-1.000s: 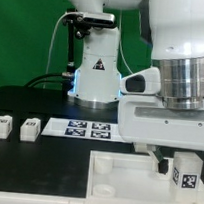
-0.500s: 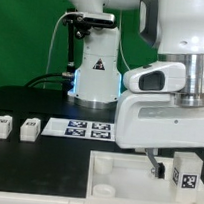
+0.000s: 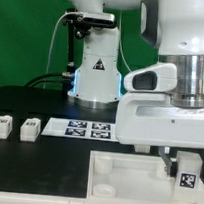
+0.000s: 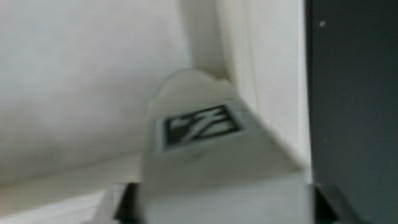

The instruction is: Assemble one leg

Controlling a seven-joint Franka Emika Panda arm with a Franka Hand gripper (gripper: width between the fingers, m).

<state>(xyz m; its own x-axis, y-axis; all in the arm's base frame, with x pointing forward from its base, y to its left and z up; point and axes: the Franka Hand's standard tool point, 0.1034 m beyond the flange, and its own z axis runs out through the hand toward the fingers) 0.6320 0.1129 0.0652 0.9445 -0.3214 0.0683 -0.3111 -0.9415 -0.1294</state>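
— What sits left of the marker board (image 3: 89, 128)?
— Two spare legs (image 3: 0, 127) side by side on the black counter (image 3: 24, 164), well apart from the arm.
— And right of it?
— The white top (image 3: 123, 177) with its corner sockets. Past the board's right end, the gripper (image 3: 181, 165) is closing on the leg (image 3: 187, 176) over the top, tag facing out.
— The jaws?
— Closing on the leg; the wrist view shows it (image 4: 201, 140) between them, against the top's rim (image 4: 258, 60).
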